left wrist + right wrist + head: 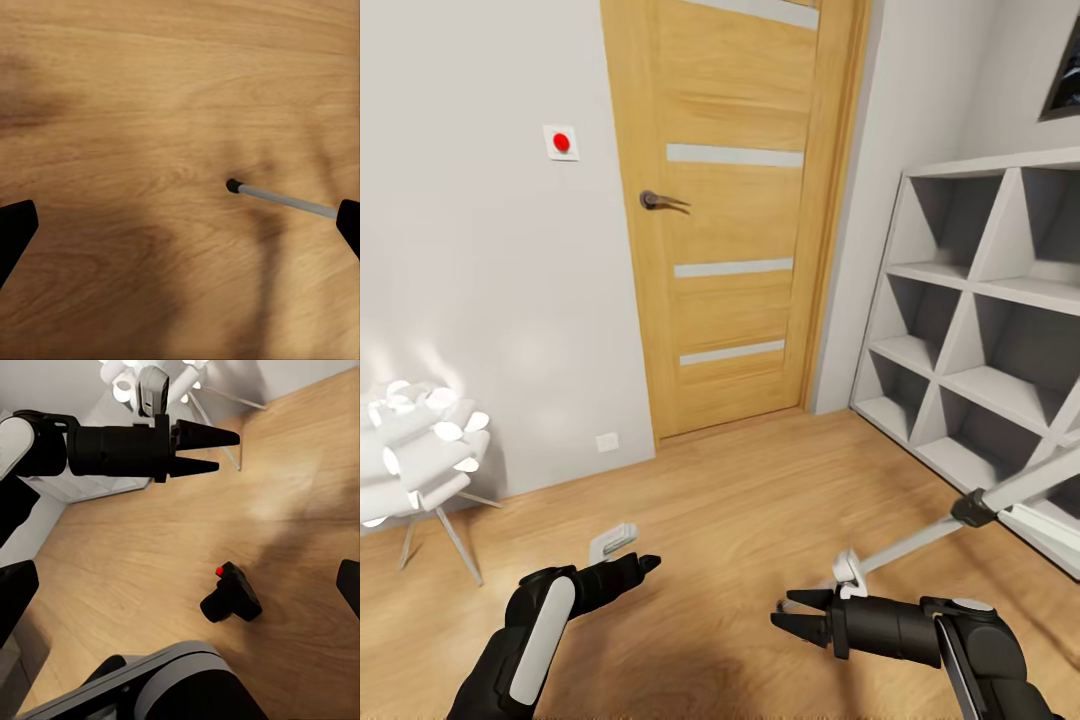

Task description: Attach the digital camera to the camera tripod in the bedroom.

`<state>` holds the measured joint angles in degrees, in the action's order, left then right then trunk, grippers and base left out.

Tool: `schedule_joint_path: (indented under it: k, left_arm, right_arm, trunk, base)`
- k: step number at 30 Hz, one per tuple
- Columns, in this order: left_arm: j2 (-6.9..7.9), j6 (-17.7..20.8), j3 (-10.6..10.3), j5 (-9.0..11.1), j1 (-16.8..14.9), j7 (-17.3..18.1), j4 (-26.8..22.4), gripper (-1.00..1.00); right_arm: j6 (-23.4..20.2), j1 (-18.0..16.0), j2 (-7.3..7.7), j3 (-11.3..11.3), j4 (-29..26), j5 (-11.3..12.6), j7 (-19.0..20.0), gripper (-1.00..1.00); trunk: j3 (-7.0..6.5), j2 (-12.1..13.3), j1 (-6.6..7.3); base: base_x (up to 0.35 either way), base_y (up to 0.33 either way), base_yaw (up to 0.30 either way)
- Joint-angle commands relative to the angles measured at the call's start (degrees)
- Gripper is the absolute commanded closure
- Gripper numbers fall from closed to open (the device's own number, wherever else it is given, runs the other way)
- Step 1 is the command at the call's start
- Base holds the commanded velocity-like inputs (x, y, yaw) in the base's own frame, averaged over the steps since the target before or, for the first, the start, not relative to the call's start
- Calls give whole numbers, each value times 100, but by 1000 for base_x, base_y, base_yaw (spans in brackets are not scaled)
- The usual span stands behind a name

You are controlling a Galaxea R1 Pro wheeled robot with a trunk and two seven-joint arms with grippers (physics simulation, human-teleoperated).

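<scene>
Unmarked digital camera (pixel 232 594) on wood floor (pixel 300 472)

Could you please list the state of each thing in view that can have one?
Door: shut.
Digital camera: lying loose on the wood floor, not held, not attached.
Camera tripod: one silver leg leans across in front of the shelf, foot on the floor.
Shelf: compartments in sight are empty.
Floor lamp: lit.
Left gripper: open, empty.
Right gripper: open, empty.
</scene>
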<state>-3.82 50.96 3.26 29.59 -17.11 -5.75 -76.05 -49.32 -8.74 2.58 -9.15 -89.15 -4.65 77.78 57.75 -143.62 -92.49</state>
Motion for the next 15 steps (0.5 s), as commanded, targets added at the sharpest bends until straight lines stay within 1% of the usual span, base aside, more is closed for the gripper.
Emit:
schedule_joint_path:
  k: [1, 15]
  left_arm:
    - [-5, 28, 8, 64, -3, -57, -7, -100]
    - [-5, 28, 8, 64, -3, -57, -13, -100]
  right_arm:
    - [-52, -5, -2, -8, -6, -50, 53, -100]
    - [-50, -5, -17, -8, -12, -55, 53, -100]
  trunk:
    - [29, -4, -1]
    - [339, -23, -37]
  base:
    - [0, 0, 0]
    - [0, 0, 0]
